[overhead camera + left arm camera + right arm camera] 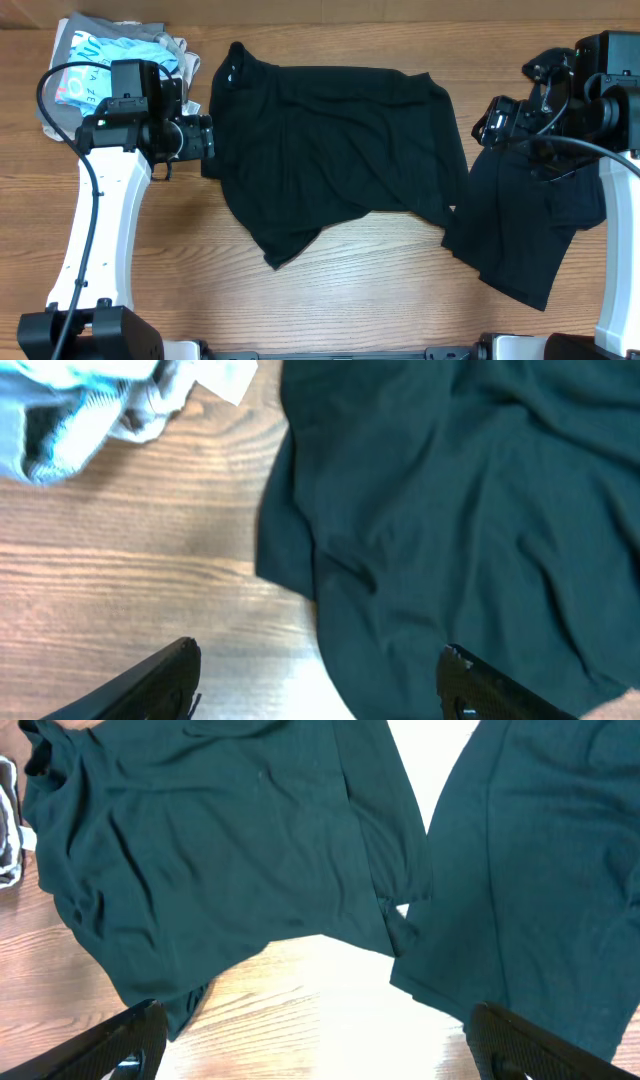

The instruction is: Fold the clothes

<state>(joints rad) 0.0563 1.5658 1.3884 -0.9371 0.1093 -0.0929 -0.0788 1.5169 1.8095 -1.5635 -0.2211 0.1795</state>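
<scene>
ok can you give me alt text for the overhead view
A black shirt lies spread and rumpled on a wooden table, with a second black garment beside it on the right. The left hand is open at the shirt's left edge, the right hand open by the second garment's top. A pale pile of clothes lies top left.

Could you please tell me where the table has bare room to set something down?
Bare table: front strip below the black shirt, and the back edge above it. Crowded: light clothes pile back-left, second black garment at right.
</scene>
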